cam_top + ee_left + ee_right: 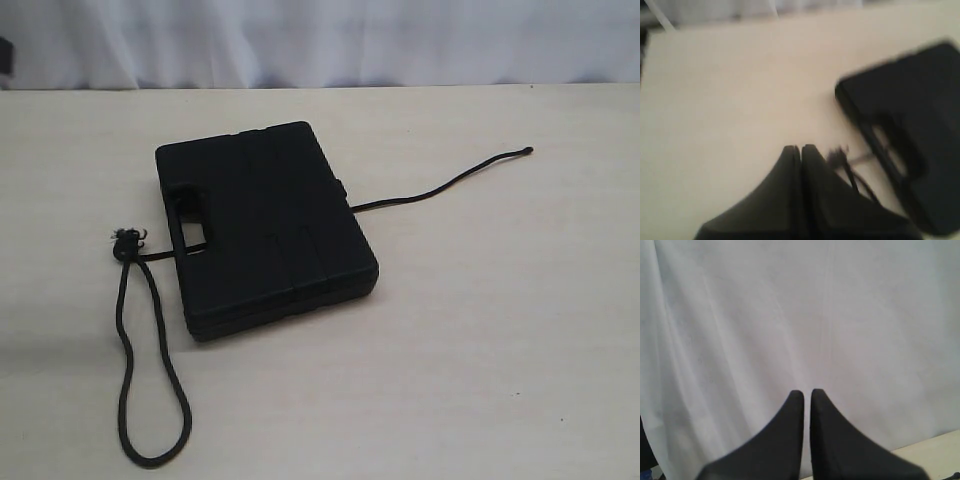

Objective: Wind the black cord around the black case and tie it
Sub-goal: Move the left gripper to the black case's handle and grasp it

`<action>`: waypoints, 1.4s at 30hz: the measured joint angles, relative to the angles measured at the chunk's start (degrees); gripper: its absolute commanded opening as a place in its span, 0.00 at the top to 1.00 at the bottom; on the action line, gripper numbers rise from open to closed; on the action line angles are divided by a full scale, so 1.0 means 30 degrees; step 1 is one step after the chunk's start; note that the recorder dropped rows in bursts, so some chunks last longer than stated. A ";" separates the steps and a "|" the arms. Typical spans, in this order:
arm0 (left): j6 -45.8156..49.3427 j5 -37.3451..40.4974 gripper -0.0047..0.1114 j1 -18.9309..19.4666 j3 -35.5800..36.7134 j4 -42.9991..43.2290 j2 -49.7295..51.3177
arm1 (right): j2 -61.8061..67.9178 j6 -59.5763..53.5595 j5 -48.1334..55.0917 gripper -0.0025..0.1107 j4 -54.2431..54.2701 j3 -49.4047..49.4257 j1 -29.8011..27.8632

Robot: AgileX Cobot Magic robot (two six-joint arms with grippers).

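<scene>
Case [265, 225]: flat on table [500, 350], cord [150, 400] emerging either side.
Left hand [801, 148]: I read fingers together, empty (view blurred).
Right hand [807, 392]: fingers together, empty.

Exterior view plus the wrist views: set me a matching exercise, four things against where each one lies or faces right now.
Things:
1. black case
2. frayed end of the black cord
3. plain end of the black cord
4. right hand

Places:
A. faces a white curtain
B. out on the table, right of the case
C. flat, near the middle of the table
D. left of the case, near its handle slot

Pairs: 1-C, 2-D, 3-B, 4-A
</scene>
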 measured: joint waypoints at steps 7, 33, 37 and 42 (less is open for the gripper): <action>0.2833 0.2771 0.73 -0.1747 -0.1141 -0.2713 0.6278 | 0.0000 0.0033 0.0778 0.94 0.0000 0.0000 0.0000; 0.0704 -0.5616 0.53 -0.3200 -0.1214 -0.4239 1.4269 | 0.0000 0.0033 0.1311 0.94 0.0000 0.0000 0.0000; 0.0661 -0.5948 0.77 -0.3200 -0.1248 -0.4519 1.4724 | 0.0000 0.0651 0.1311 0.94 -0.0303 0.0000 0.0000; 0.0171 -0.5403 0.96 -0.3165 -0.1934 -0.5005 1.4766 | 0.0000 0.2352 0.0534 0.94 -0.2682 0.0000 0.0000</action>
